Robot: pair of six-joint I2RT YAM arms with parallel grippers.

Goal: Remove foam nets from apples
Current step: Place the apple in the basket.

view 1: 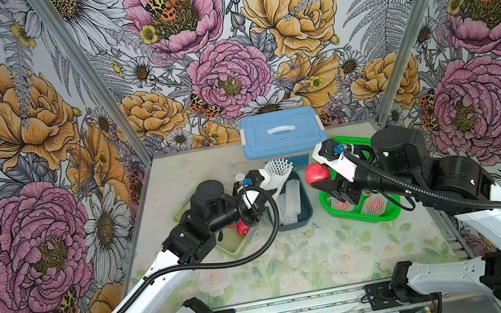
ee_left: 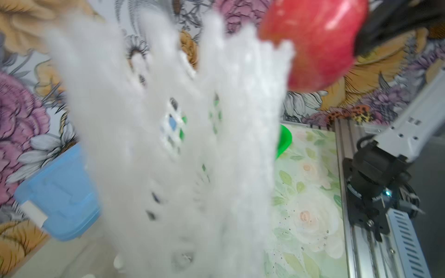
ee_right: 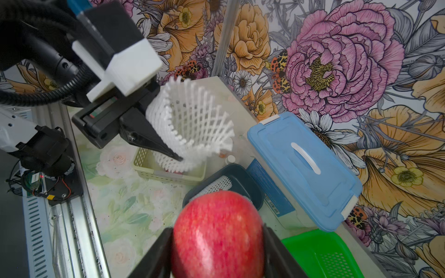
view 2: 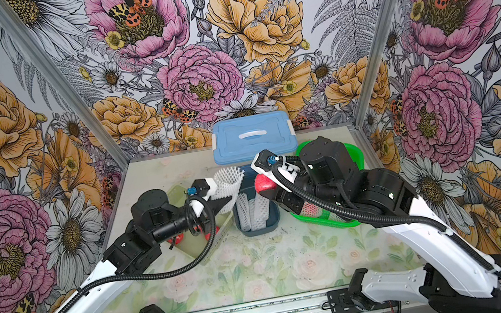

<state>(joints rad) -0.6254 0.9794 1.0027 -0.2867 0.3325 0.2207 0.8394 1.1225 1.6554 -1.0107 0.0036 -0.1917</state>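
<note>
Glossy red apple (ee_right: 218, 231), soft white foam net (ee_right: 192, 125), smooth blue plastic lid (ee_right: 313, 183)

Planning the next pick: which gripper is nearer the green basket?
Right. The right gripper, holding an apple, hangs at the green basket's edge; the left gripper, shut on a foam net, is across the dark bin.

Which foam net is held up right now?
The flared foam net pinched by the left gripper; others lie in the dark bin and the green basket.

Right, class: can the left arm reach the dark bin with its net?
Probably yes: the left gripper, shut on a foam net, hangs close by the dark bin's far end, nothing between them.
</note>
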